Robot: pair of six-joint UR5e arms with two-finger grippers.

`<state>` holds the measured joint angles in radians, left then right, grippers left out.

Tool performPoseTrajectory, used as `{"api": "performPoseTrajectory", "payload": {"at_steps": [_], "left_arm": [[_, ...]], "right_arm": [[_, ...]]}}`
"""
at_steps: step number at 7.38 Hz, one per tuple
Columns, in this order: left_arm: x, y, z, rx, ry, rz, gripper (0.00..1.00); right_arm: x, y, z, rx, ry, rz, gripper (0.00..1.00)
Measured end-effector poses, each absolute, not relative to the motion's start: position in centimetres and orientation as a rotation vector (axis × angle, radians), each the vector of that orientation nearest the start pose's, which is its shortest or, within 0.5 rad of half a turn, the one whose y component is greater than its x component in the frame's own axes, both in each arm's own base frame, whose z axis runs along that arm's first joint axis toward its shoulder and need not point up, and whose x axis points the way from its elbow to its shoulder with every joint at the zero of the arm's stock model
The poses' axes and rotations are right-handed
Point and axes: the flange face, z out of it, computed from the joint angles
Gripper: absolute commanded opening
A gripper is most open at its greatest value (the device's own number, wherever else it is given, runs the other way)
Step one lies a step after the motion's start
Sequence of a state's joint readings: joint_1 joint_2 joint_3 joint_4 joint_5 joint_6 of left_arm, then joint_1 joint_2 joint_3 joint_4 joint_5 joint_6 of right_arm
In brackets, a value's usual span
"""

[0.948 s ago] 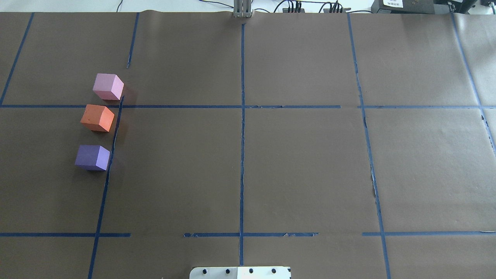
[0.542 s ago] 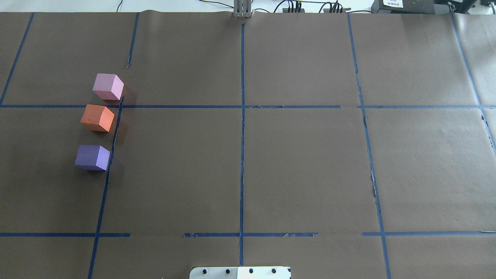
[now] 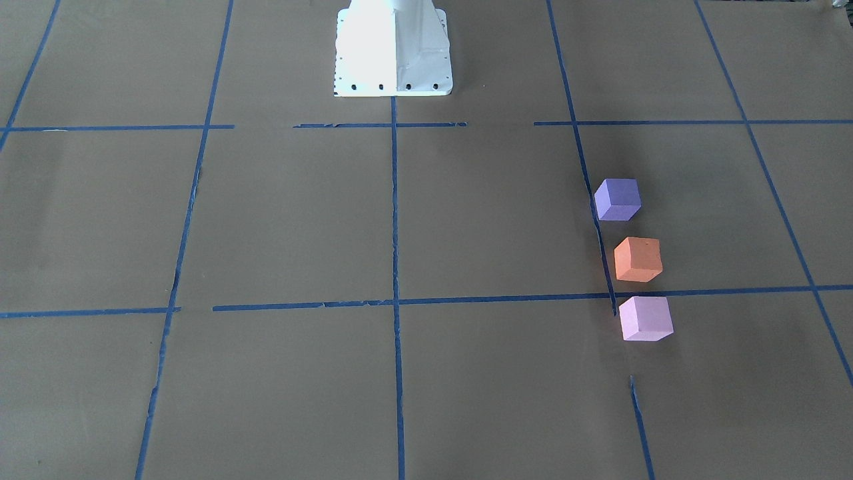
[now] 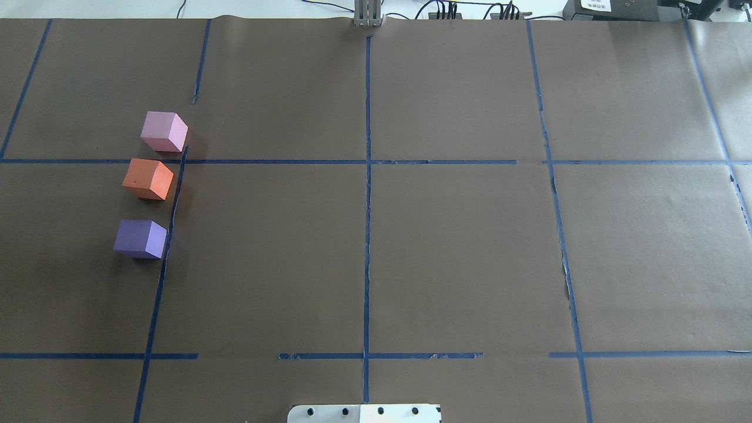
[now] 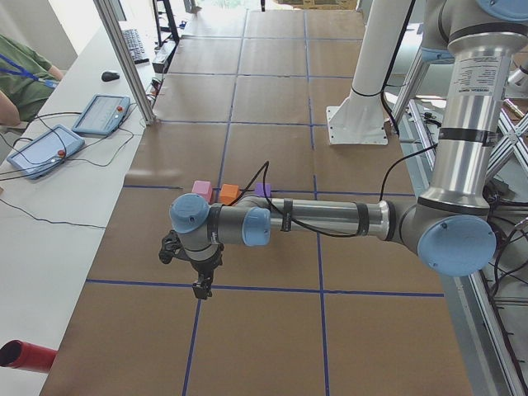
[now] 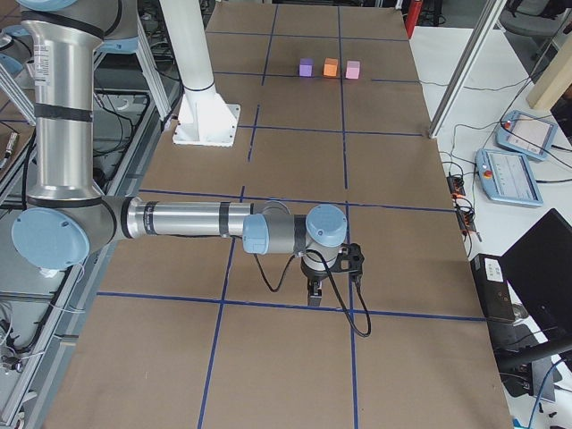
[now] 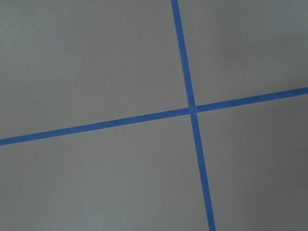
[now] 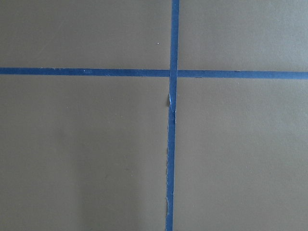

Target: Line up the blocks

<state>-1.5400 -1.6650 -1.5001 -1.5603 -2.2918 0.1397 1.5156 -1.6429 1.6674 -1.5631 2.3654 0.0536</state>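
Three cubes stand in a row on the brown table at the robot's left: a pale pink block (image 4: 164, 131) farthest, an orange block (image 4: 148, 178) in the middle, and a violet-purple block (image 4: 140, 238) nearest the robot. In the front-facing view they are the purple (image 3: 617, 199), the orange (image 3: 638, 259) and the pink (image 3: 645, 319). The gap between orange and purple is wider. My left gripper (image 5: 200, 289) hangs over the table's left end, well away from the blocks. My right gripper (image 6: 314, 295) hangs over the right end. I cannot tell whether either is open or shut.
The white robot base (image 3: 393, 47) stands at the table's near middle. Blue tape lines (image 4: 367, 205) cross the paper. Both wrist views show only tape crossings. Teach pendants (image 5: 101, 114) lie on the side bench, and a person sits at its edge.
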Motion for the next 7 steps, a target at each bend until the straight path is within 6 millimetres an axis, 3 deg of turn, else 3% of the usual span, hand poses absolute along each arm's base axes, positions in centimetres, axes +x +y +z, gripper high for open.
{"api": "performPoseTrajectory", "payload": {"at_steps": [7], "left_arm": [[-5.04, -53.16, 65.02, 0.027, 0.752, 0.147, 1.00]], "right_arm": [[3.63, -46.57, 64.39, -0.014, -0.795, -0.014, 1.00]]}}
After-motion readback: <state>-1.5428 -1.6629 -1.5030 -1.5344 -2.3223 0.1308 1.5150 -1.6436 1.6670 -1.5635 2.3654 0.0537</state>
